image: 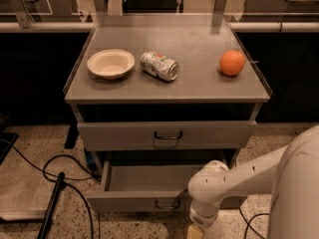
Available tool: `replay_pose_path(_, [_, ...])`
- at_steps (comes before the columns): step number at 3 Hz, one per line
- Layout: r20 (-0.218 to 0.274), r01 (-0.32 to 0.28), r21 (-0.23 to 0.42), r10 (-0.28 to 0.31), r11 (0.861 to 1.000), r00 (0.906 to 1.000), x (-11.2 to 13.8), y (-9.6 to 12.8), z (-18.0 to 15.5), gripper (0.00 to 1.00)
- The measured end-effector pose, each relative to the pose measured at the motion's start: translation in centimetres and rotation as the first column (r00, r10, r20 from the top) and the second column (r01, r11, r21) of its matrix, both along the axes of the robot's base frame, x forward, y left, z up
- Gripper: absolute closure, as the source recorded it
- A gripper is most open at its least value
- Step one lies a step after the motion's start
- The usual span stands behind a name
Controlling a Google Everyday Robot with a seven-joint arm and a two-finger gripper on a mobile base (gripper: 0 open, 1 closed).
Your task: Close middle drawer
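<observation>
The middle drawer [137,200] is the slim grey one below the uppermost drawer [124,135]. It stands partly open, its shallow empty tray [149,178] showing and its small dark handle [167,203] at the centre of the front. My white arm [219,185] reaches in from the lower right, its wrist in front of the right part of the drawer front. My gripper [196,231] sits at the bottom edge of the view, just below and right of the handle, mostly cut off. The lowest drawer is hidden.
On the cabinet top [199,91] stand a white bowl [110,63], a lying crushed can [159,65] and an orange [232,62]. Black cables [60,166] and a dark pole [51,206] lie on the floor to the left. A counter runs behind.
</observation>
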State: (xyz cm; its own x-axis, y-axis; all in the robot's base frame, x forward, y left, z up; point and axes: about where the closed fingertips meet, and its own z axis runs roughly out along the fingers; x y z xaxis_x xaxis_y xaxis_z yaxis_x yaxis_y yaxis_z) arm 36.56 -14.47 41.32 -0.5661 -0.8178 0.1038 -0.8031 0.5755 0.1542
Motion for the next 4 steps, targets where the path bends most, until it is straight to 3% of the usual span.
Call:
replay_pose_path(2, [0.000, 0.000, 0.000, 0.000, 1.000, 1.0000, 0.0, 0.0, 0.0, 0.61])
replay_pose_path(3, [0.026, 0.024, -0.012, -0.023, 1.000, 0.9994, 0.9, -0.5, -0.1, 0.86])
replay_pose_path(4, [0.084, 0.059, -0.058, -0.054, 0.997, 0.9950, 3.0, -1.3, -0.1, 1.00])
